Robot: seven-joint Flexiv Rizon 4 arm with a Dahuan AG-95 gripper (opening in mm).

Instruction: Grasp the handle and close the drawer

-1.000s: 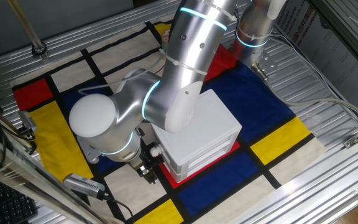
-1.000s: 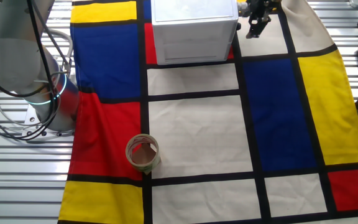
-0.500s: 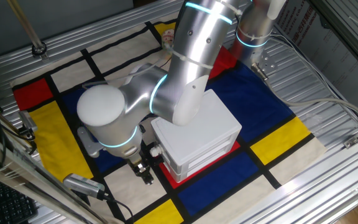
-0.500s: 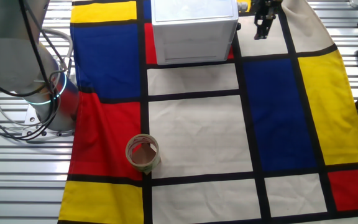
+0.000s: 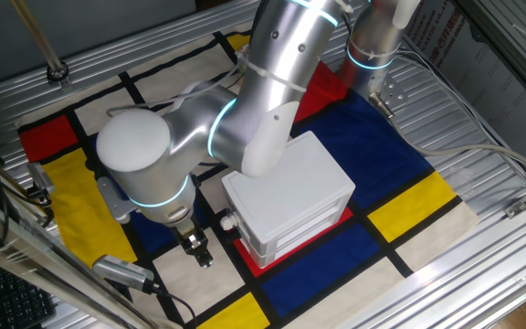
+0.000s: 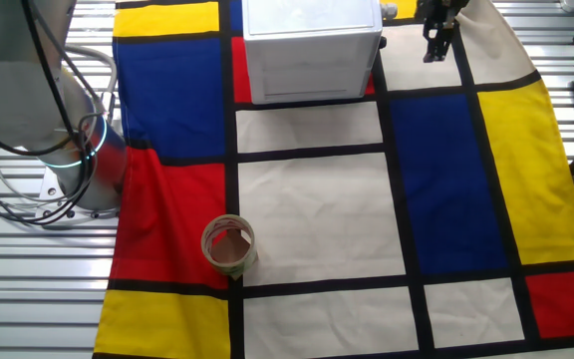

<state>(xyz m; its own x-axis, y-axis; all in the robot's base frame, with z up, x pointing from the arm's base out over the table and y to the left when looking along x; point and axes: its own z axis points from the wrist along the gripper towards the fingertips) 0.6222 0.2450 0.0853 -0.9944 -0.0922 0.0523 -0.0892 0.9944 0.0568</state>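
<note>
The white cabinet [image 5: 290, 201] stands on a red patch of the checked cloth. Its drawer [image 5: 241, 230] sits flush in the left-facing side, with the small handle [image 5: 229, 220] sticking out of the front. My gripper [image 5: 200, 255] hangs low over the cloth a short way left of the handle, touching neither it nor the drawer. Its dark fingers look slightly parted, with nothing between them. In the other fixed view the cabinet [image 6: 312, 48] is at the top edge and the gripper [image 6: 434, 45] is to its right, apart from it.
A roll of tape [image 6: 229, 245] lies on the cloth, far from the cabinet. The arm's base [image 6: 78, 160] stands at the cloth's edge. A cable and a metal plug [image 5: 121, 270] lie near the gripper. Ribbed metal table [image 5: 482, 100] surrounds the cloth.
My gripper has drawn back from the drawer front, leaving a wider gap to the handle. The arm's elbow swung along with it. The cabinet and drawer have not moved.
</note>
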